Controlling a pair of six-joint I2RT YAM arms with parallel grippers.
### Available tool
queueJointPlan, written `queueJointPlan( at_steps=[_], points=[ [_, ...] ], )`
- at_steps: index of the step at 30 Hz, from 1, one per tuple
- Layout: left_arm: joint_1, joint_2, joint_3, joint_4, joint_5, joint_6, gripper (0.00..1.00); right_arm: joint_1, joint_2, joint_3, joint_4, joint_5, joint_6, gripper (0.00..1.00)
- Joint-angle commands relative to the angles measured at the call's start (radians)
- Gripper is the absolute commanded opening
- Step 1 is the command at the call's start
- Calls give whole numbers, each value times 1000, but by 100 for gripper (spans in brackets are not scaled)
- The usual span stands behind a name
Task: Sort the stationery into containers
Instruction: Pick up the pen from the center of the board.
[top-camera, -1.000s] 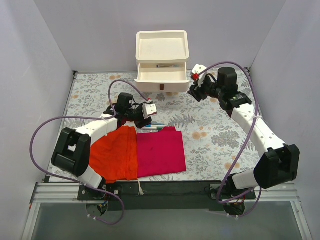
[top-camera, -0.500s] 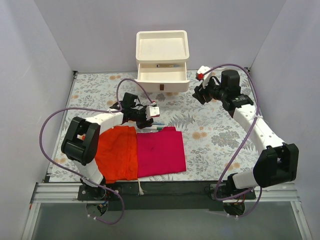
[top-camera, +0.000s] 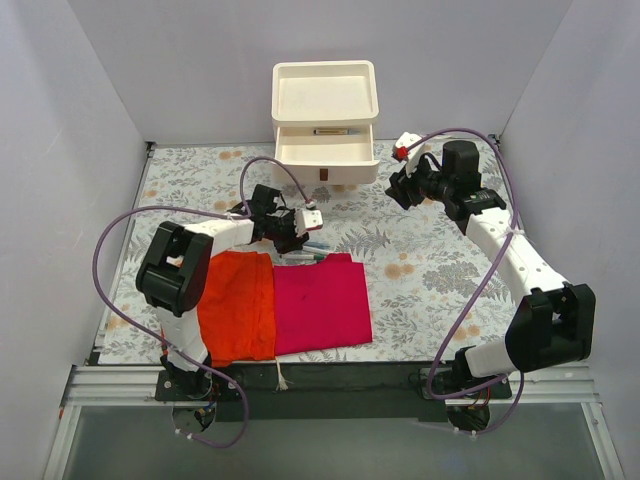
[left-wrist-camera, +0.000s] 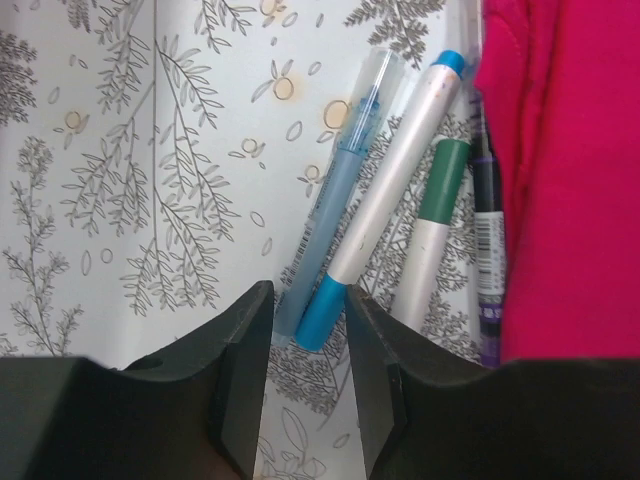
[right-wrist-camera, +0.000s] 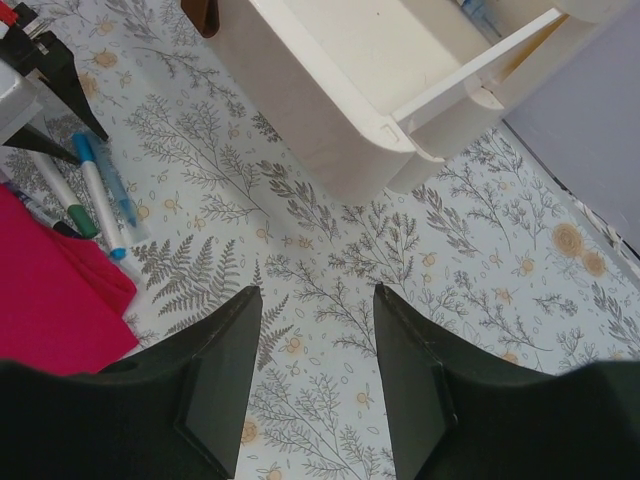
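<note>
The left gripper (left-wrist-camera: 305, 300) hovers low over the floral counter (left-wrist-camera: 150, 150). Its jaws are released and straddle the blue-capped silver-white marker (left-wrist-camera: 385, 195) beside the magenta cloth (left-wrist-camera: 570, 170), likely lining up a pinch. The right gripper (right-wrist-camera: 315, 300), jaws spread and empty, hovers near the cream plastic drawer unit (right-wrist-camera: 330, 110).

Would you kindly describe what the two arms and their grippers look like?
The left arm and right arm both have white shells with bulky black joint housings, and a thin purple cable loops along each. The left gripper and right gripper have matte black, flat, wedge-shaped fingers. The white block at the right wrist bears a red spot.
</note>
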Motion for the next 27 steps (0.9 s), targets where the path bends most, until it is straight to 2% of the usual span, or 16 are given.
queueJointPlan(
  at_steps=[1, 5, 10, 13, 19, 27],
  points=[
    [-5, 10, 58, 13, -1, 2, 34, -5, 9, -7, 30, -20, 15, 57],
    [-8, 30, 73, -39, 42, 48, 35, -7, 20, -7, 30, -25, 15, 57],
    [-18, 38, 75, -145, 99, 206, 37, -11, 35, 5, 30, -26, 15, 57],
    [-21, 21, 66, -155, 96, 250, 38, -17, 38, 6, 30, -26, 15, 57],
    [-22, -22, 17, -82, 65, 269, 41, -22, 40, -3, 33, -34, 21, 57],
    [-21, -10, 52, -17, 46, 160, 35, -26, 46, -3, 40, -31, 26, 57]
  ],
)
